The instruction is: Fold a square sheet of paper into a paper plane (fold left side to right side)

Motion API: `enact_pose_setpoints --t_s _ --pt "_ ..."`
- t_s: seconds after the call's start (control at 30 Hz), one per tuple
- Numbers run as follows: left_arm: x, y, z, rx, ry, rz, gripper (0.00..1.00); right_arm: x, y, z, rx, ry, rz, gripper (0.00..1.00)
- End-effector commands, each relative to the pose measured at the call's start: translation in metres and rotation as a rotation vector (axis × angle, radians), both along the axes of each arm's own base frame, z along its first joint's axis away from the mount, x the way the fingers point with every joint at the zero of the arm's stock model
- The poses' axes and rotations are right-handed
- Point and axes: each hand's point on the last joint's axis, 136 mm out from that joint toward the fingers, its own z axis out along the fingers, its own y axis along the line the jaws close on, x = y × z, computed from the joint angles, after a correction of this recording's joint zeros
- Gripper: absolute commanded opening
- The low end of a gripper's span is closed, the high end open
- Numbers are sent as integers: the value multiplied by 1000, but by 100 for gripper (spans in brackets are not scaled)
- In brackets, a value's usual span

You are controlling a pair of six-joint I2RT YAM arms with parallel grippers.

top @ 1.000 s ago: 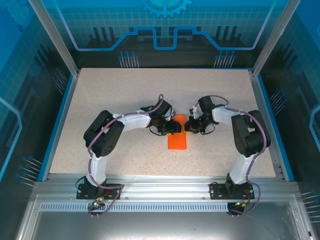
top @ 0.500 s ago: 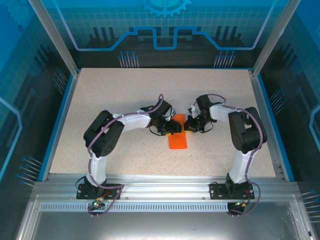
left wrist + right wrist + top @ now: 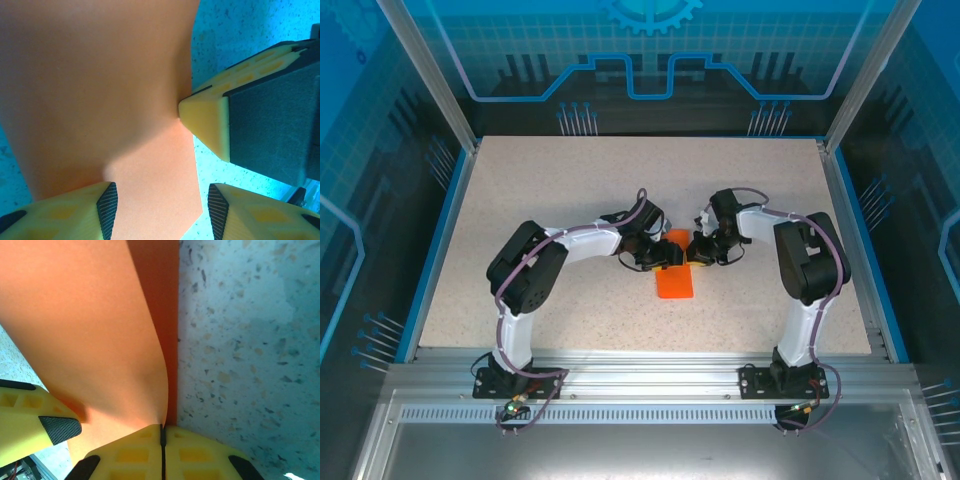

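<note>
Sheet (image 3: 90, 330) edge pinched by clenched right end effector (image 3: 161, 437); left end effector (image 3: 161, 207) released.

The square sheet of paper (image 3: 675, 282) is found near the middle of the worktop (image 3: 520, 200), somewhat nearer the near edge than the far edge. The sheet's far end is flanked by the two claws: the left claw (image 3: 666, 256) is set over its left part, and the right claw (image 3: 694, 251) at its right edge, touching it. A raised layer of the sheet is seen curving over a flat layer beneath, both meeting at the right claw's tips.
</note>
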Motion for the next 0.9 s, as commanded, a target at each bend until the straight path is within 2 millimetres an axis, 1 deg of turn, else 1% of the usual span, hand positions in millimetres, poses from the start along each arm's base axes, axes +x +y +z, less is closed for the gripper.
enact_pose_setpoints --t_s 0.0,0.13,0.43,0.73,0.87 --pt "9 -7 34 -60 -45 3 55 -10 -5 -16 -64 47 26 7" --pt "13 -10 29 -60 -34 -2 55 -12 -6 -18 -75 51 27 7" --pt "19 -13 5 -35 3 -1 55 -11 -5 -17 -78 46 34 8" --pt "8 0 -22 23 53 22 54 -10 -5 -17 -88 43 42 8" --pt "0 5 -34 34 80 41 54 -7 -3 -13 -76 24 47 9"
